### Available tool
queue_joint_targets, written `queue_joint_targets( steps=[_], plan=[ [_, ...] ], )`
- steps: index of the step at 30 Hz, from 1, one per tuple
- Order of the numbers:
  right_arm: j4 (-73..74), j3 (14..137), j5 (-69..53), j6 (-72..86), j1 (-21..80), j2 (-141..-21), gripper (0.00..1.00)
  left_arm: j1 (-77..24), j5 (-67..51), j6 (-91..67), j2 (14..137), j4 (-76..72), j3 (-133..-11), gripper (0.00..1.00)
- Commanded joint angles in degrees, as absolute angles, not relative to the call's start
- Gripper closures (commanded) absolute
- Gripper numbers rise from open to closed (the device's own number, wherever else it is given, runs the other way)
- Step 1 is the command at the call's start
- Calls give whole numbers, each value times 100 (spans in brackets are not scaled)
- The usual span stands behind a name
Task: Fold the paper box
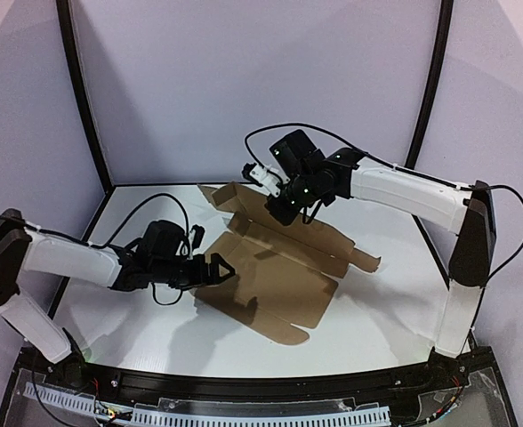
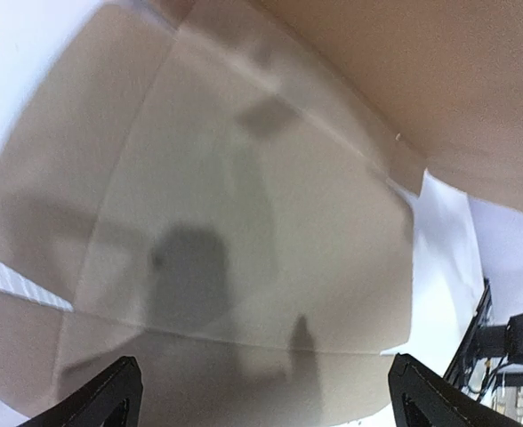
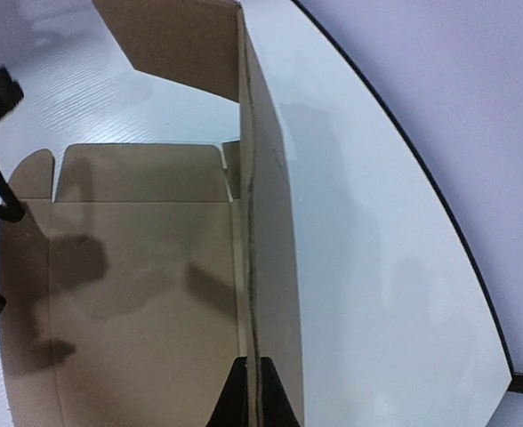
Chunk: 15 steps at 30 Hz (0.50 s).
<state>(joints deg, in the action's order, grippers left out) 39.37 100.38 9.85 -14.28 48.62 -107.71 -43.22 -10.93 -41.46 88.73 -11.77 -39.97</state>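
- Left gripper (image 1: 219,271): nearest the bases, held low over the near-left edge of the paper box (image 1: 275,280). Jaws spread fully wide. In the left wrist view both fingertips (image 2: 119,391) show at the bottom corners of the frame, with only flat cardboard between and beyond them. Nothing is gripped. Whether the tips touch the sheet cannot be told from these views.
- Paper box: plain brown cardboard, lying opened out near the middle of the white table (image 1: 386,311). The large near panel lies flat, with creases and a short side tab visible. The left gripper casts a shadow on this panel.
- Far side of the box: one long wall (image 3: 275,267) stands upright on its crease, along the far edge of the flat panel. An end flap (image 3: 172,44) at its far-left end sticks out at an angle. A second flap with rounded corners (image 3: 137,173) lies flat inside that corner.
- Right gripper (image 1: 281,212): furthest from the bases, reaching in from the right over the far side of the box. Jaws closed tight. In the right wrist view the two fingers (image 3: 233,402) pinch the top edge of the upright wall, one finger on each face.
- Markings: the visible cardboard surfaces are uniform brown.
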Motion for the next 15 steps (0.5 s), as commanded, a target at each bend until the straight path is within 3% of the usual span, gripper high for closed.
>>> queue_joint_targets(
  steps=[1,15],
  plan=[
    [4060,9774,247,-1277,4852,-10778,100,-4280,-456,-4246,8305,-774,-3976,1],
    [4347,10416,-193,-1510,4235,-11478,100,-4243,1049,-3411,7575,439,-4720,1]
  ],
)
